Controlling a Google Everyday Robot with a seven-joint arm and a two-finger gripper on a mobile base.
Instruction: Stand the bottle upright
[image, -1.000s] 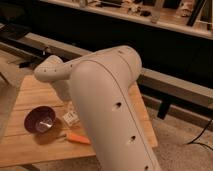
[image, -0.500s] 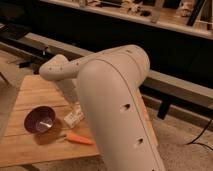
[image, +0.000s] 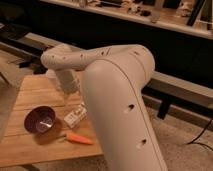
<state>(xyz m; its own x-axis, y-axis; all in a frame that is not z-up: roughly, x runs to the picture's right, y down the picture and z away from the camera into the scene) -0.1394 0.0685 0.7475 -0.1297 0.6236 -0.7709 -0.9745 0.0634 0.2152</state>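
Observation:
The bottle (image: 75, 116) lies on its side on the wooden table (image: 30, 90), pale with a whitish label and dark print, between the purple bowl and my arm. My gripper (image: 70, 94) hangs at the end of the forearm, just above and behind the bottle and apart from it. It looks open and holds nothing. My big white upper arm (image: 120, 100) fills the middle of the view and hides the table's right part.
A purple bowl (image: 40, 120) sits left of the bottle. An orange carrot (image: 79, 138) lies in front of it near the table's front edge. A long dark bench (image: 175, 85) runs behind the table, with the floor to the right.
The forearm has swung in over the table and the wrist has risen a little. Bottle, bowl and carrot have not moved.

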